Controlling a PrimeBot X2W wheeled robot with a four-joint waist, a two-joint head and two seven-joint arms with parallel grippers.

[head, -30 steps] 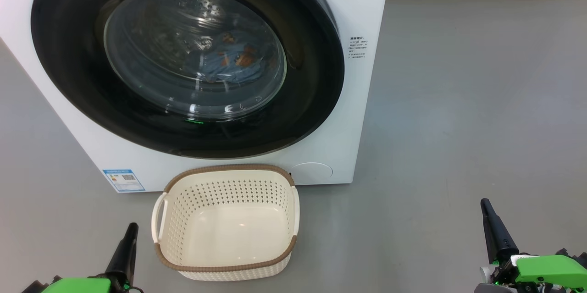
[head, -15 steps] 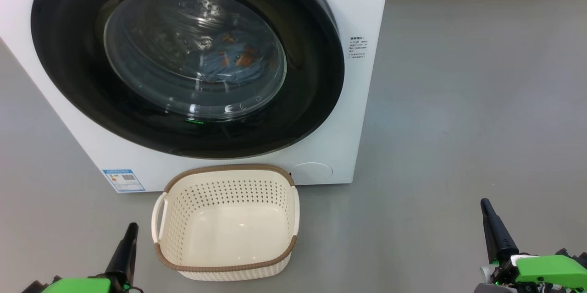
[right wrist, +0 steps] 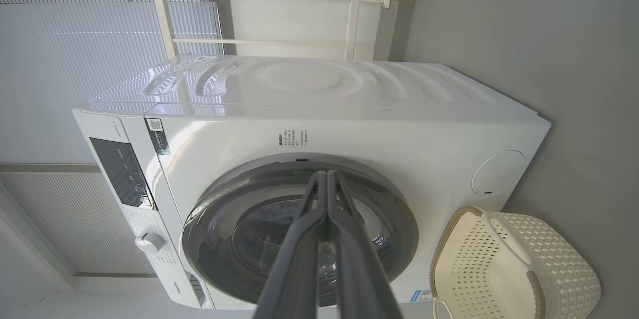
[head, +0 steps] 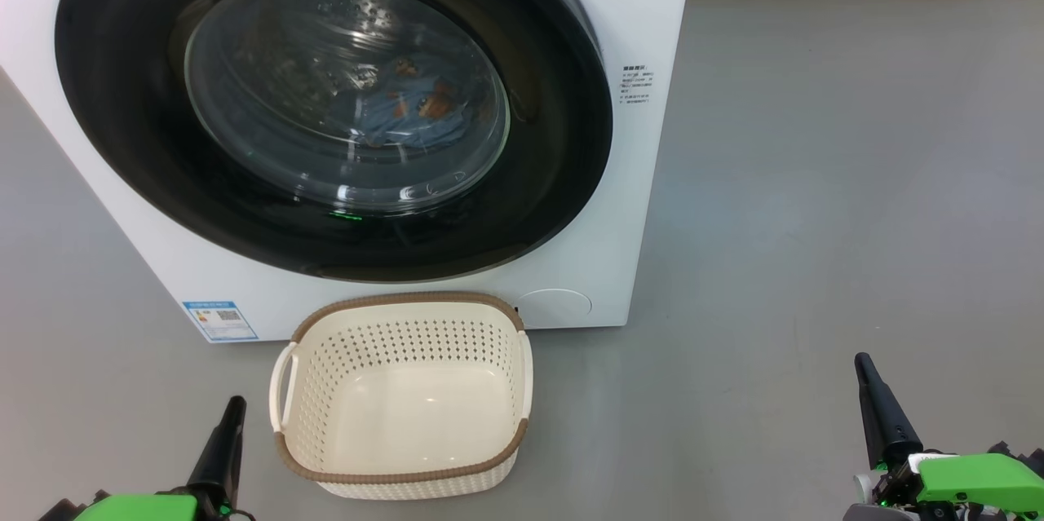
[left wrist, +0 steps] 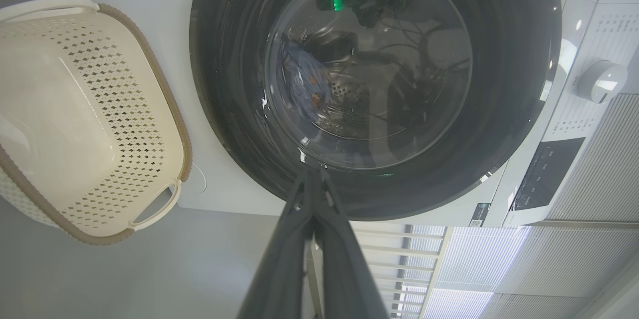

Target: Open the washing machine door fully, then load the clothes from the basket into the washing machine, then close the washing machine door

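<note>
Loading is judged to be finished, and the steps on either side of it appear to be done as well. The washing machine is seen across the upper left of the head view, its white front standing on the grey floor. The washing machine door is seen lying flush against that front. In the right wrist view no gap is made out between door and front, so the door is taken to be closed, though whether it is fully fastened cannot be told. The basket is set on the floor just below the door, low and left of centre in the head view, near the machine's front. Nothing is seen inside it, and its pale bottom is bare. The clothes are seen through the glass window, right of its middle, as a light-blue bundle with orange marks lying inside the drum. The left jaws are seen at the lower left corner of the head view and the right jaws at the lower right corner. Both are pressed together on nothing, tips pointed up the frame, well apart from door and basket. With both held clear, no step is judged to be in hand. At most a firmer push on the door could be left.
</note>
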